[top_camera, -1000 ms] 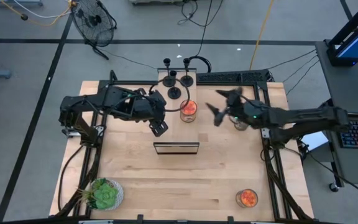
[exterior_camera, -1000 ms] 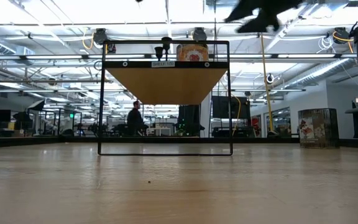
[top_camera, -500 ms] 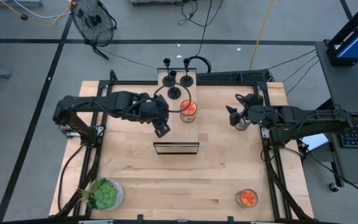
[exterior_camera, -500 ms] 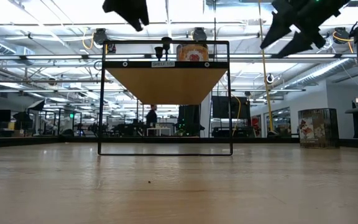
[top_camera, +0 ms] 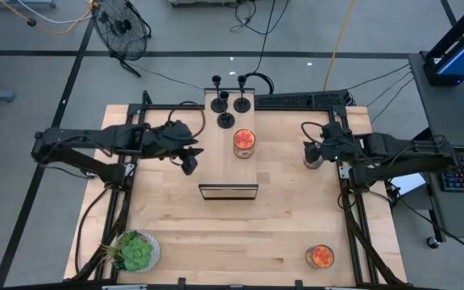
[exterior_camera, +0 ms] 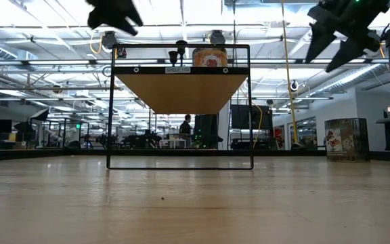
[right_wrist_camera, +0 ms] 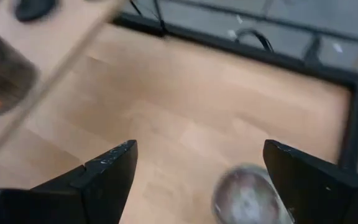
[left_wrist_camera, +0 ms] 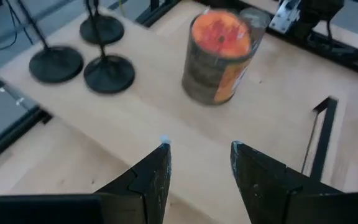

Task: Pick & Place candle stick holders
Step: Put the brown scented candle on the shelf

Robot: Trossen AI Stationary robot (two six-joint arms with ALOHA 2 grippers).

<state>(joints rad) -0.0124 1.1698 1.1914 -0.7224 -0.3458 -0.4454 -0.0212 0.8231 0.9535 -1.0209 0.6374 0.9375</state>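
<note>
While the three candle stick holders (top_camera: 225, 100) stand upright on the shelf (top_camera: 230, 153), stems vertical, beside the orange jar (top_camera: 244, 142), left gripper (top_camera: 190, 159) hangs nearer them, fingers partly apart, empty; right gripper (top_camera: 311, 150) spread wide, farther off

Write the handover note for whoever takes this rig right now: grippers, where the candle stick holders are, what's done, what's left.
Left gripper: open, empty, above the table to the left of the shelf.
Right gripper: open wide, empty, at the table's right side above a clear jar.
Candle stick holders: all three, and, stand upright on the far end of the shelf top, with an orange-filled jar nearer on the same shelf.
Done: neither gripper holds a holder; where they are meant to end up cannot be told from here.
Left: confirm the target spot, then pick any holder not yet there.
</note>
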